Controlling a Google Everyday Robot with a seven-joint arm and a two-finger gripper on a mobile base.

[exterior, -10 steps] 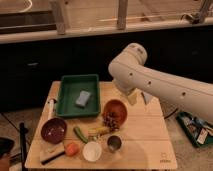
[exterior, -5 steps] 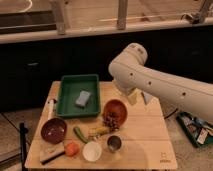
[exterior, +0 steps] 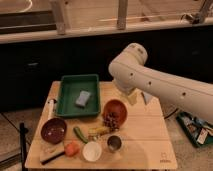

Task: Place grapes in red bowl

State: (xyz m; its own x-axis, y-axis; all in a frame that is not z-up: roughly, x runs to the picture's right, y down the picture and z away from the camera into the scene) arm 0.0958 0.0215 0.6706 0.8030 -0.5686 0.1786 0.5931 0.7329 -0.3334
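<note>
The red bowl (exterior: pixel 117 107) stands near the middle of the wooden table (exterior: pixel 145 145), just right of the green tray. The grapes (exterior: pixel 111 120), a small dark bunch, lie at the bowl's front rim; I cannot tell whether they rest on the rim or on the table against it. My gripper (exterior: pixel 138 98) hangs under the big white arm (exterior: pixel 160 85), above the table's back right part, behind and to the right of the bowl and apart from the grapes.
A green tray (exterior: pixel 67 102) holding a grey-blue sponge (exterior: pixel 83 98) sits at the back left. At the front are a maroon bowl (exterior: pixel 53 130), an orange piece (exterior: pixel 72 148), a white cup (exterior: pixel 92 151), a metal cup (exterior: pixel 114 143), a green vegetable (exterior: pixel 80 134) and a yellow item (exterior: pixel 98 131).
</note>
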